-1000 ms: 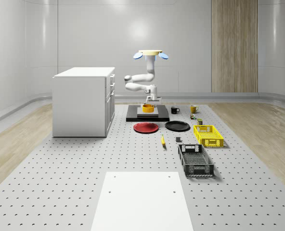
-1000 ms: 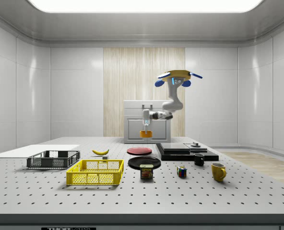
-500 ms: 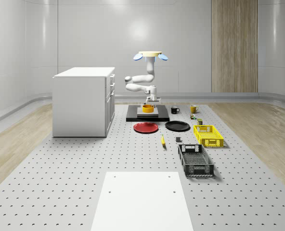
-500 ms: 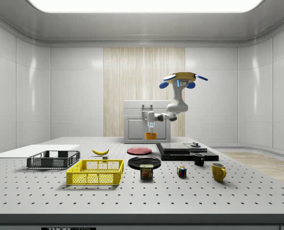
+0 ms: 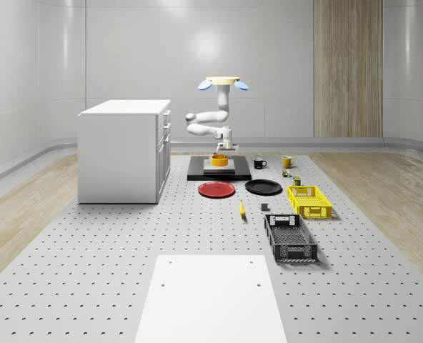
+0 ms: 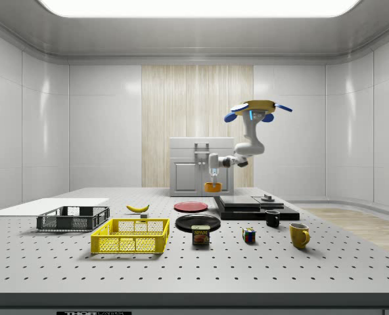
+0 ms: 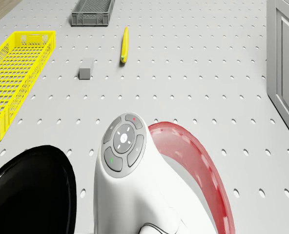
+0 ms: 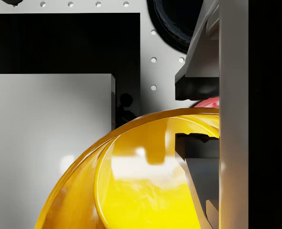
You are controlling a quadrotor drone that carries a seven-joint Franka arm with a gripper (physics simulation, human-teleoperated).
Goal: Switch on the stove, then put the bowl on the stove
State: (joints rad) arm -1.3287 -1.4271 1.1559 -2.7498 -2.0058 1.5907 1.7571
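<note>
The yellow-orange bowl (image 5: 219,160) (image 6: 213,187) (image 8: 146,186) hangs just above the stove, and my gripper (image 5: 224,151) (image 6: 213,179) (image 8: 198,117) is shut on its rim. In the wrist view one finger (image 8: 198,78) sits outside the rim and the other (image 8: 200,160) inside the bowl. The stove (image 5: 219,174) (image 6: 253,209) is a black base (image 8: 60,43) with a grey plate (image 8: 45,143) on top; its knob (image 6: 268,197) is at the side view's right. The bowl is over the plate's near edge. The drone (image 5: 223,83) (image 6: 257,107) hovers over the stove.
A red plate (image 5: 216,189) (image 7: 203,165) and a black plate (image 5: 263,187) (image 7: 32,190) lie in front of the stove. Further out are a yellow basket (image 5: 309,201), a grey crate (image 5: 290,238) and a banana (image 5: 242,209). A white cabinet (image 5: 122,150) stands at the whole-scene view's left, two mugs (image 5: 259,163) at the right.
Drone, arm and held bowl have moved toward the side view's right, from beside the stove to over its edge. The bowl has sunk a little.
</note>
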